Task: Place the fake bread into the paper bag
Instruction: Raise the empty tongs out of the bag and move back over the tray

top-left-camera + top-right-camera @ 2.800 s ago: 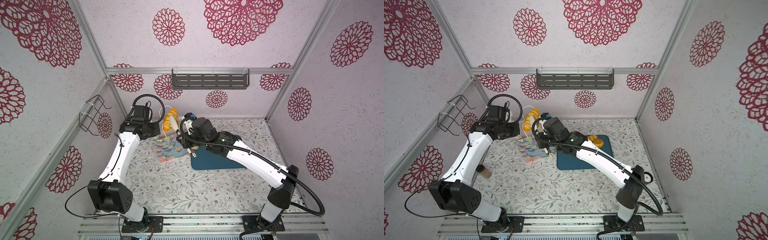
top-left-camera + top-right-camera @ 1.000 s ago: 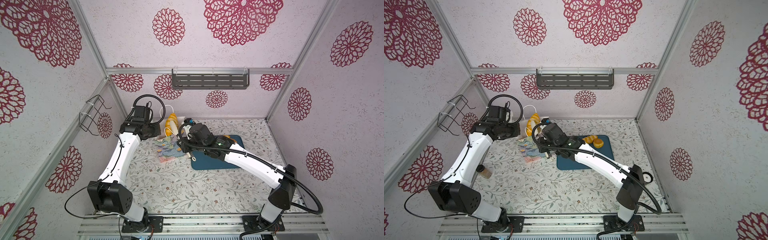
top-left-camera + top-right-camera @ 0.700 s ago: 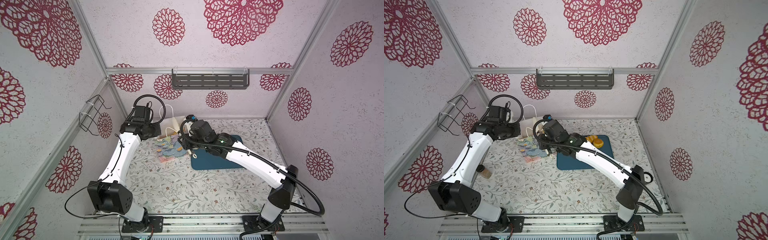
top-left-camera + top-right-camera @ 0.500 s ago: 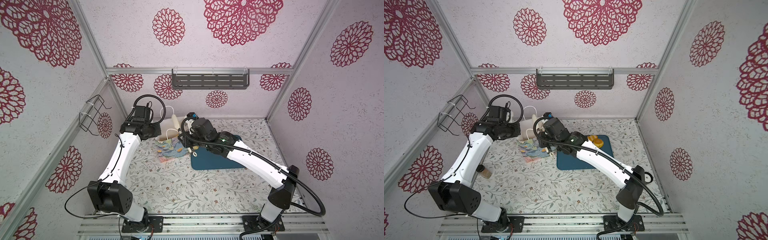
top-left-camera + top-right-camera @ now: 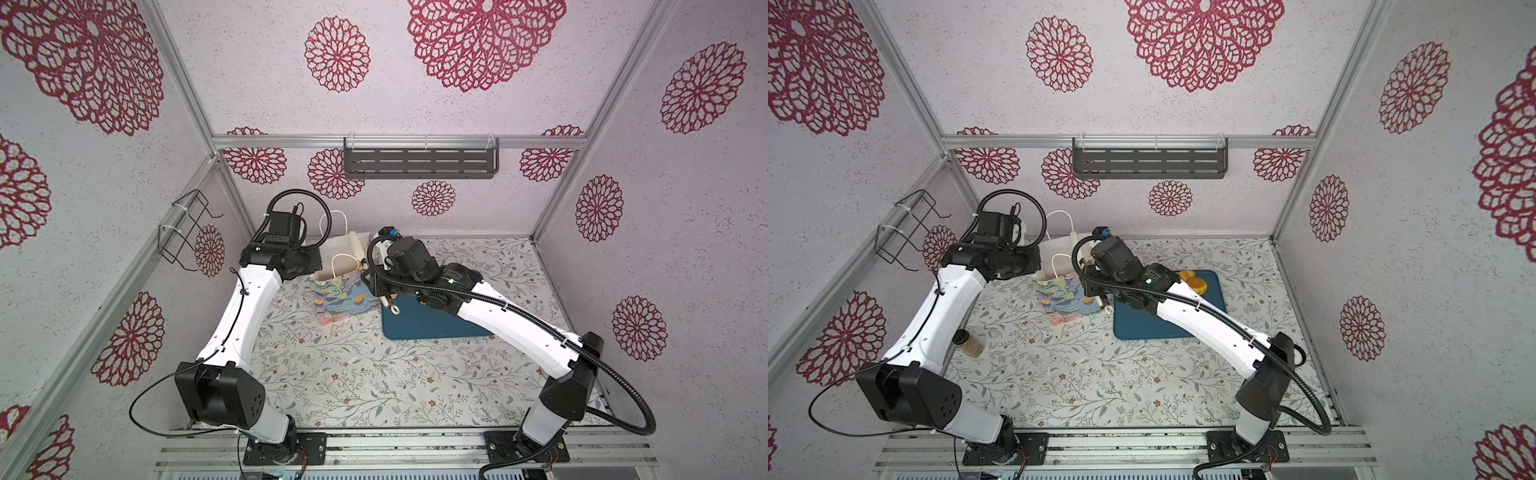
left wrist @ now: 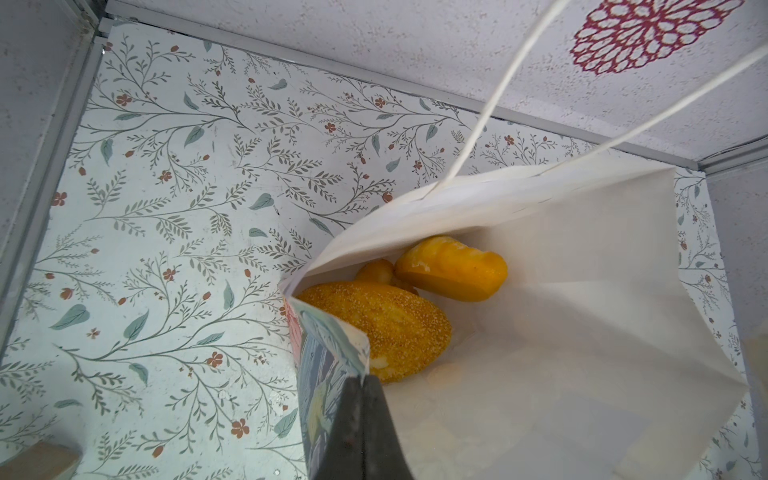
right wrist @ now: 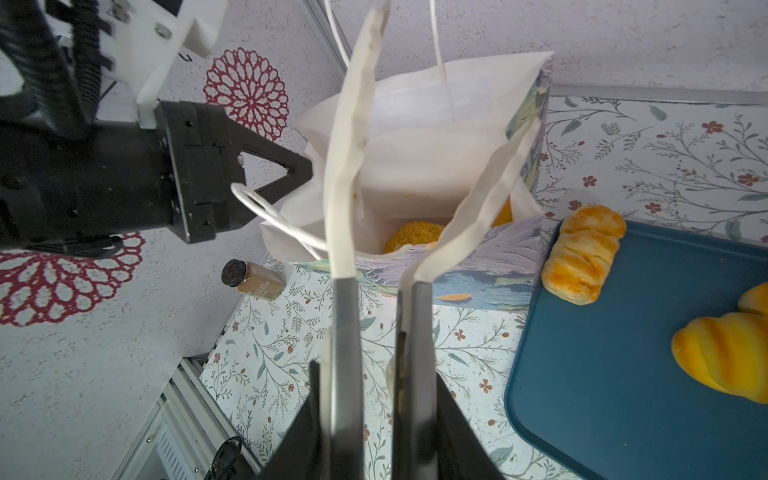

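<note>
The paper bag stands upright at the back left with its white mouth open. My left gripper is shut on its flowered rim. Inside lie a seeded oval loaf, a glossy roll and a smaller piece of fake bread. My right gripper is opening on the handles of cream-tipped tongs. The tongs' tips are spread over the bag's mouth with nothing between them. A striped roll and a twisted roll lie on the teal tray.
A brown spice jar stands on the mat under the left arm. A wire rack hangs on the left wall and a dark shelf on the back wall. The tray sits right of the bag, partly under the right arm.
A second ago the tongs held a yellow bread over the bag. That bread has left the tongs, the tongs have spread, and the right arm has shifted slightly right. The left gripper has stayed put.
</note>
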`<state>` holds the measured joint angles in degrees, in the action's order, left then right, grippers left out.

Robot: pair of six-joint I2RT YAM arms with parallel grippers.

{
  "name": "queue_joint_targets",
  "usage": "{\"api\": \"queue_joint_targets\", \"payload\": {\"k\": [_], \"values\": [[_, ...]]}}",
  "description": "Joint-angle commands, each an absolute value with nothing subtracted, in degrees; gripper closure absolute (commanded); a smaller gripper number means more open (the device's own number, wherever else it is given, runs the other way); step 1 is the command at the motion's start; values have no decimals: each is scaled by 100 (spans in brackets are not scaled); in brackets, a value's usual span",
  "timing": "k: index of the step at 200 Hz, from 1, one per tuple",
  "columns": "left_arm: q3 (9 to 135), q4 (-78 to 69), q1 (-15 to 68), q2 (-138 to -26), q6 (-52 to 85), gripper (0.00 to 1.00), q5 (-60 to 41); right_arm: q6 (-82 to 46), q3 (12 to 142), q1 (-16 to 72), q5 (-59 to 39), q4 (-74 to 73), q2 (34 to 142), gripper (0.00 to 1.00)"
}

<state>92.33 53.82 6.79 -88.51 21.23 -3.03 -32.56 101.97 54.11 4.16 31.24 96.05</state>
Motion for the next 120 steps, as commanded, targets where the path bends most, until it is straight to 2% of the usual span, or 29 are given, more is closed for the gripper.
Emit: {"api": "queue_joint_targets", "payload": {"k": [1,70,120], "values": [[9142,5467,747,-8729,2072,100,-263,-3194,10086,5328,698,2949,8965,65],[9141,5476,764,-8763,2038,100,-237,-3210,9037,5016,911,2760,8079,62],[9127,5476,791,-8760,2039,100,-167,-3241,8780,4652,808,3133,7821,62]]}}
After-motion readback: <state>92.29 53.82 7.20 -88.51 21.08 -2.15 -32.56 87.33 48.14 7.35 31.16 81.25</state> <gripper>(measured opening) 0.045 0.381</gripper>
